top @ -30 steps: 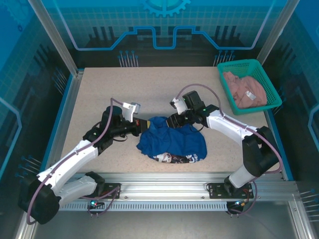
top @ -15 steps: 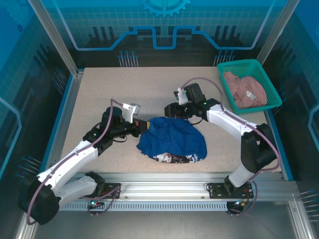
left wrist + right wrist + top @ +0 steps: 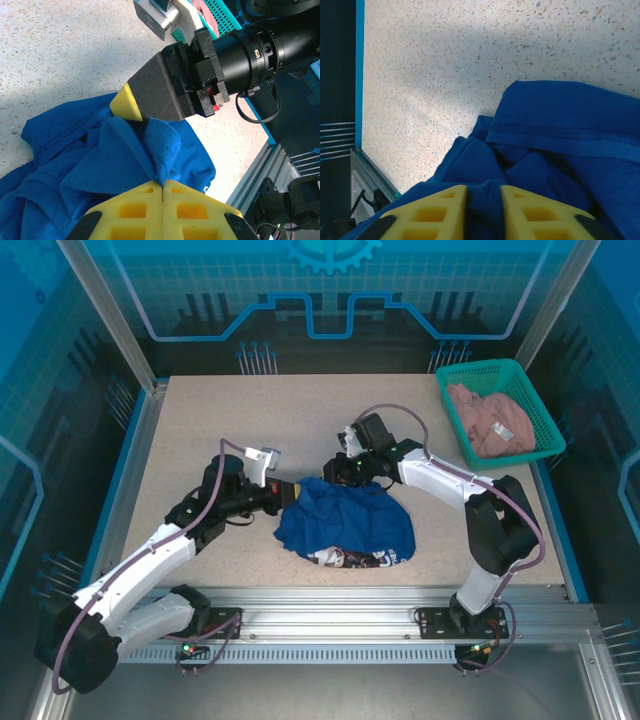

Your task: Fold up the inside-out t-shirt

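1. Between the two grippers, on the speckled table, the t-shirt lies in a crumpled royal-blue heap, neither flat nor folded.
2. The left gripper sits at the heap's left far corner. In its wrist view its yellow fingers are pressed together with no gap. A peaked fold of the t-shirt rises straight out of their tips, so it has cloth pinched.
3. The right gripper comes down on the heap's far edge, just to the right of the left gripper. Seen from the left wrist, its dark finger with a yellow tip touches the cloth just ahead of the left fingertips.
4. From the right wrist, the right gripper is nearly closed. Only a narrow slot is left between its fingers, and that slot is packed with blue cloth, so it is about to grip a bunch of the t-shirt.
5. Just ahead of the right fingertips a hem with a double row of stitching runs across the cloth, with soft rounded folds bunched below it.
6. On the side of the heap farthest from both grippers, toward the arms' bases, a pale print with dark marks peeks out from under the plain blue.
7. Well off to the right of the right gripper, a green basket holds a pinkish garment, apart from the t-shirt.
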Robot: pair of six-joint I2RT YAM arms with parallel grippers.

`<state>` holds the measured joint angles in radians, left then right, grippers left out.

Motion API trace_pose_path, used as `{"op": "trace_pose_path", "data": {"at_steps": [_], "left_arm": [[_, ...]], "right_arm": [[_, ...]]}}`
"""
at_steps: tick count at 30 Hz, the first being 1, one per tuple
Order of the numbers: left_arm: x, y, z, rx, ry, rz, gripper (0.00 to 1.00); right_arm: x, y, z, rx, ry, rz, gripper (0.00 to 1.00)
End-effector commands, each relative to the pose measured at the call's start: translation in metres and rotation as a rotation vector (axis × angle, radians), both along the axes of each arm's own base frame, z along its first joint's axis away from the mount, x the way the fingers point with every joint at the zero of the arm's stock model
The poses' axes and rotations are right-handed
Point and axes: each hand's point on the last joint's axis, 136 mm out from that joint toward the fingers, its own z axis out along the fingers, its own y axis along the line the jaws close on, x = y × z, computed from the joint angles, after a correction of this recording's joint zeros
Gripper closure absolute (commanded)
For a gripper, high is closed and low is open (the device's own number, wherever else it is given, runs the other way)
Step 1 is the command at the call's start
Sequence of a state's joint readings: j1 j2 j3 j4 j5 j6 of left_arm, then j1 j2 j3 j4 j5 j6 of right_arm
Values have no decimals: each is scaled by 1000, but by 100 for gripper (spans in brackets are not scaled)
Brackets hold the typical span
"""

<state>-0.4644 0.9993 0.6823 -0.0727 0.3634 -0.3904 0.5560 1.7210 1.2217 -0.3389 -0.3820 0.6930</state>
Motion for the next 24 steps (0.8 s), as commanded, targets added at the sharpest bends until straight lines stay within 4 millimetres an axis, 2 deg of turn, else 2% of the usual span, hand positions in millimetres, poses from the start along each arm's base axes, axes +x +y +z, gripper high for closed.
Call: {"op": "trace_pose_path", "data": {"at_steps": [1,5,9,12,15,19,24], "left_arm": [[-3,0,2,-9,-24,-21,100],[-4,0,1,-8,-20,-22,100],[-2,0,-4,0,-11,-21,100],[4,1,-13,23,11,5,100],[14,3,-24,60,28,39,96],[15,-5,-34,78,16,-2,87],[-1,-16,-51,122,-1,-56,66]], "right_arm": [[-2,2,12,4,-25,5,82],[-3,-3,18,-18,-58,2,92],[1,-15,35,-17,-111,-36,99],[3,-23,51,9,-150,-87,100],[5,-28,57,26,-167,-137,100],[10,-33,46,12,-155,-184,100],[16,-39,32,9,-126,-209,100]]}}
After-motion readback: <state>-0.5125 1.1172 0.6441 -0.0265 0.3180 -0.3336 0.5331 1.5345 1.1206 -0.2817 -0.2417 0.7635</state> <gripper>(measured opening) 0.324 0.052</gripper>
